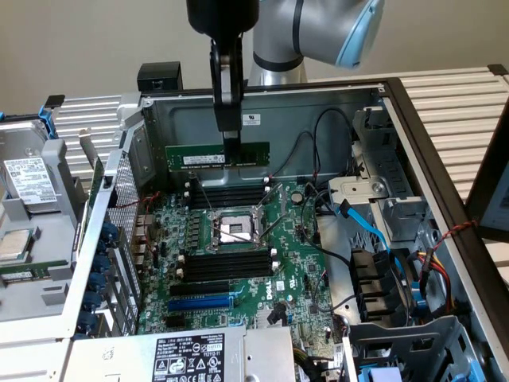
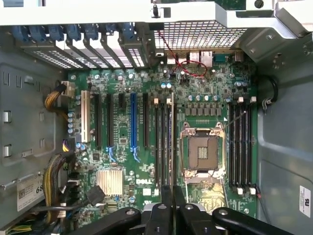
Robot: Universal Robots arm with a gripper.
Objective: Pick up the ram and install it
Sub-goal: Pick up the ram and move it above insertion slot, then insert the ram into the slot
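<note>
1. My arm (image 1: 318, 32) comes in from above, its last joint turned so that the black claw (image 1: 231, 150) hangs straight down into the open computer case (image 1: 262, 99).
2. The claw is pinched narrow on the ram (image 1: 195, 156), gripping it near the middle. The green stick sits level, with its white label facing the exterior camera and its ends reaching out to either side of the claw.
3. The ram hangs in the air, clear of the board, and I see it against the case's grey wall.
4. Under the claw lies the green motherboard (image 1: 238, 255). Its nearest bank of black memory slots (image 1: 227, 195) runs just below the held stick and parallel to it.
5. Farther below the claw, past that bank, comes the CPU socket (image 1: 235, 231). After it are a second bank of black slots (image 1: 227, 267) and the blue expansion slot (image 1: 199, 303).
6. Through the wrist camera I look down past the fingers (image 2: 166, 200), which are drawn close together, onto the board.
</note>
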